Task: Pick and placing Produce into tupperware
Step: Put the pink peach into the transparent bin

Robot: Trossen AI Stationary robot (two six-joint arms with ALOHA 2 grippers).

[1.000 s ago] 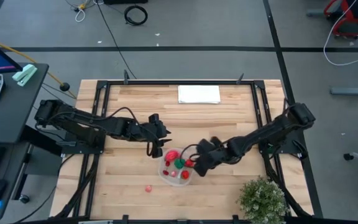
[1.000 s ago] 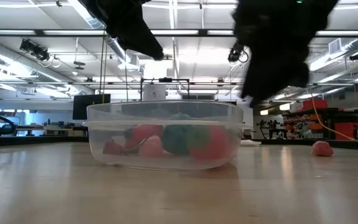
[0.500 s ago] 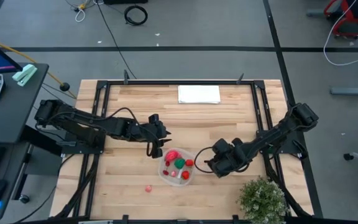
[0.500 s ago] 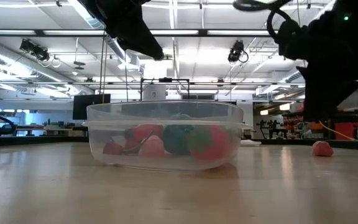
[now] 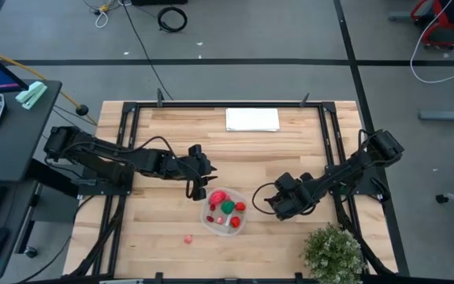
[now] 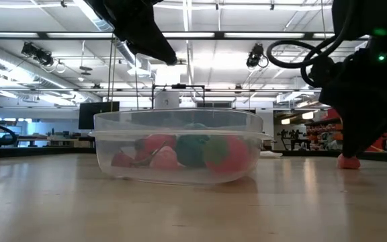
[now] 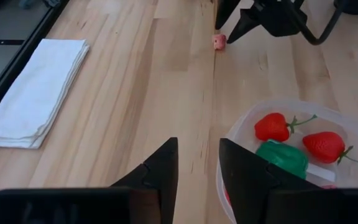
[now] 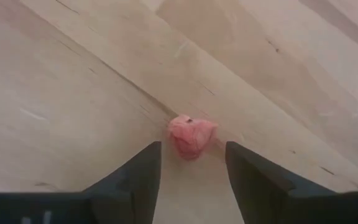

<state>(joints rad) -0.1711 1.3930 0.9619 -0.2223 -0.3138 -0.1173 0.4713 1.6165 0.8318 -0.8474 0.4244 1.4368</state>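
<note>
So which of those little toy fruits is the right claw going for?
The small pink piece lying alone on the bare wood, straight ahead of the open right gripper. The other pieces sit inside the clear tupperware, except one on the table by its left side.

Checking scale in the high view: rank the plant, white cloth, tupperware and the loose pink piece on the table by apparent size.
1. Plant
2. Tupperware
3. White cloth
4. Pink piece, far the smallest

Clear tupperware holds red and green produce; white cloth; pale wood table.
</note>
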